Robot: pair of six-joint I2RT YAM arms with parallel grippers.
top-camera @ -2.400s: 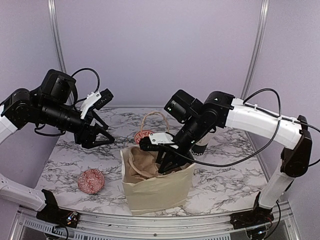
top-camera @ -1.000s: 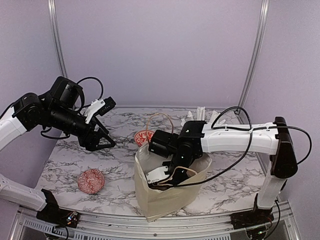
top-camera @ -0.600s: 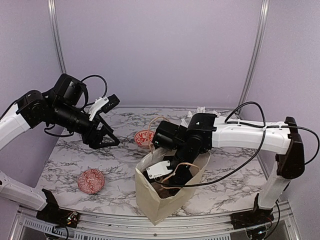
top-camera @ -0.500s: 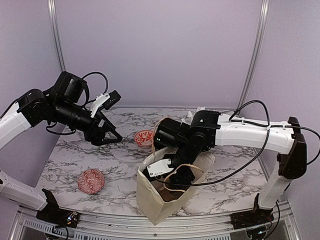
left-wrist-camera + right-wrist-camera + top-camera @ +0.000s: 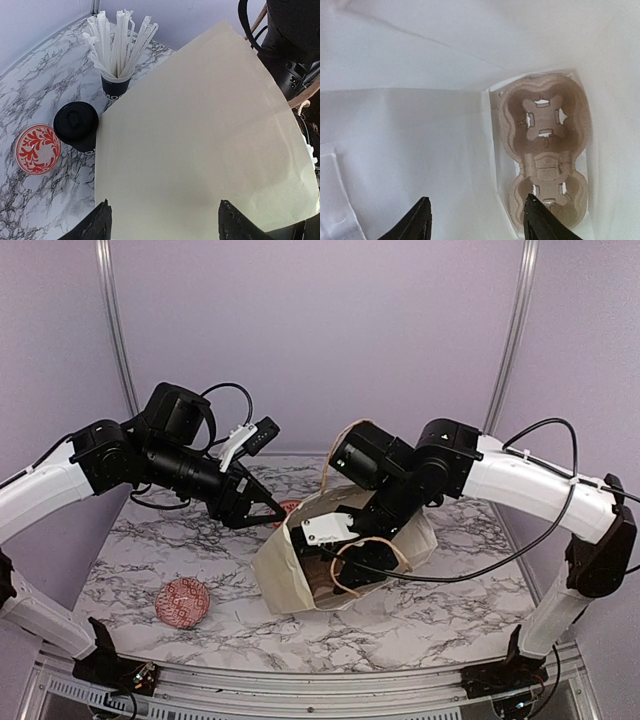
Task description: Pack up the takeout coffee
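Right pincer (image 5: 477, 220) apart, empty, inside paper bag (image 5: 200, 150); cup carrier (image 5: 545, 150) ahead. Left pincer (image 5: 165, 227) apart, empty, facing bag; lidded takeout coffee (image 5: 76, 121) ahead-left.

High overview; left wrist close outside bag (image 5: 200, 140), right wrist inside it.

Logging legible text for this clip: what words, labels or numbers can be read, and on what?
"MO", white letters, the rest hidden behind the paper bag: on the black straw cup.
Print on the white label of the right arm: too small to read.
No text visible on the lidded coffee cup or the cup carrier.
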